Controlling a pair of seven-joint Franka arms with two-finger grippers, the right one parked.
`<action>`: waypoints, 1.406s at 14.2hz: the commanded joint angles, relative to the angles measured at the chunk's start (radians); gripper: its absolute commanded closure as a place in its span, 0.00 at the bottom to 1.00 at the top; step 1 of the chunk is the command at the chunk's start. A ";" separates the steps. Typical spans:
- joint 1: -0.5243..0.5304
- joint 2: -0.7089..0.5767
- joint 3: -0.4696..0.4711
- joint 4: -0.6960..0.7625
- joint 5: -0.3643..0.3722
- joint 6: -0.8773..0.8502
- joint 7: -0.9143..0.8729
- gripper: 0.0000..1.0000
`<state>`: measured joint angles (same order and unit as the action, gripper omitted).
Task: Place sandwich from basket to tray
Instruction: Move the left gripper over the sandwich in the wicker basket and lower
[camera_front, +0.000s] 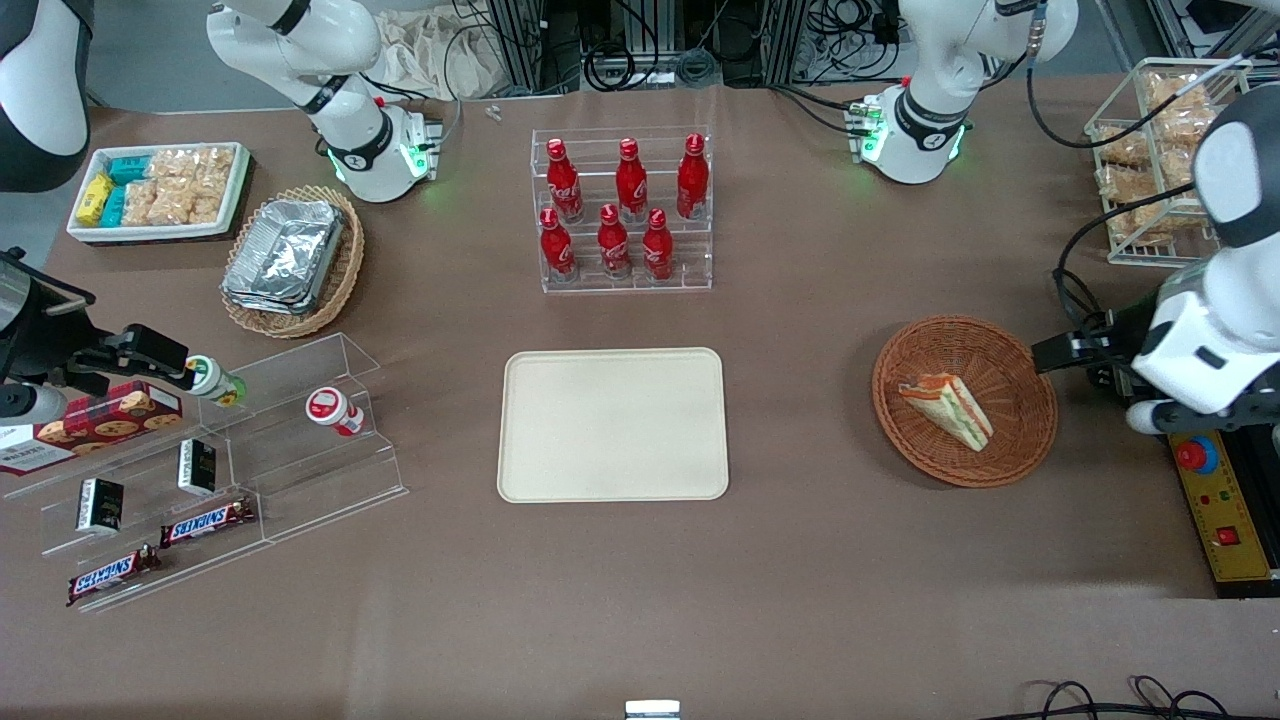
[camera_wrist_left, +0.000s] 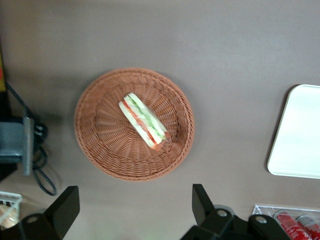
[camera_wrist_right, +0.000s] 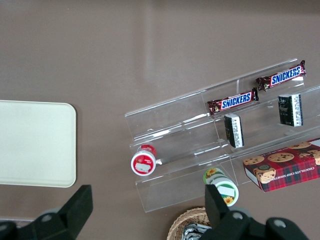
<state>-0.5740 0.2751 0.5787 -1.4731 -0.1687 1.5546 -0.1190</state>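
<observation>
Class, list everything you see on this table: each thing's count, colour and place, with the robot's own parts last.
sandwich: 1, white, orange and green, in the basket
basket: 1, reddish-brown, toward the working arm's end
tray: 1, cream, mid-table
cola bottles: 6, red, in a clear rack farther from the camera than the tray
foil trays: stacked, silver, in a tan basket
Snickers bars: 2, brown, on a clear stepped stand
gripper: 1, black, open, above the table beside the basket

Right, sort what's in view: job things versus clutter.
Job: sandwich in the basket; tray, bare; gripper, open, above the table beside the basket.

Clutter: cola bottles, foil trays, Snickers bars, cookie box, snack bin.
</observation>
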 joint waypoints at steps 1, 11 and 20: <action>-0.058 -0.017 0.007 -0.129 0.001 0.089 -0.103 0.00; -0.090 -0.013 0.007 -0.443 -0.025 0.467 -0.313 0.01; -0.090 0.055 0.004 -0.568 -0.064 0.656 -0.450 0.02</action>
<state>-0.6505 0.3339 0.5751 -2.0007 -0.2132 2.1603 -0.5484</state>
